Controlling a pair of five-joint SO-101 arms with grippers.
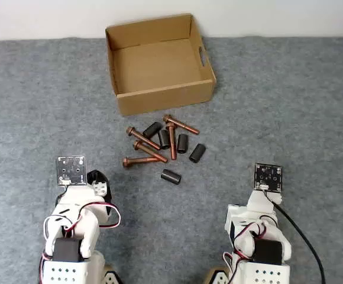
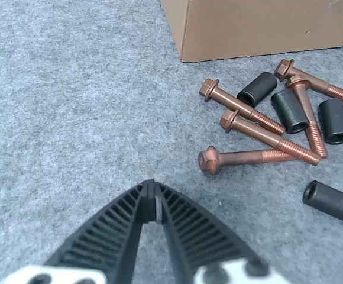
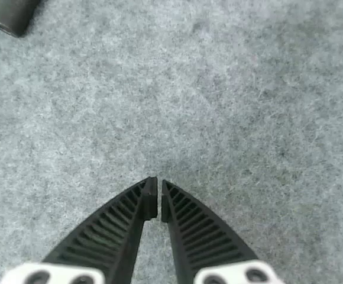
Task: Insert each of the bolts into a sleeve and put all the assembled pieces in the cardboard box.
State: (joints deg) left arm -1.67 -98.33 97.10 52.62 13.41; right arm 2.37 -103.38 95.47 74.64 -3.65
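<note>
Copper bolts and black sleeves lay jumbled just in front of the cardboard box, none joined. The left gripper and right gripper waited farther back, jaws together, empty. Smartest start looked like opening wide and taking the outermost bolt mid-shank.

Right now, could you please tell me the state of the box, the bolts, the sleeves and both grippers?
Open-topped brown cardboard box: upright, empty.
Five copper-coloured metal bolts: lying loose on the grey carpet, none inserted yet.
Five short black cylindrical sleeves: lying on their sides, all empty.
Left gripper: shut, holding nothing.
Right gripper: shut, holding nothing.
</note>
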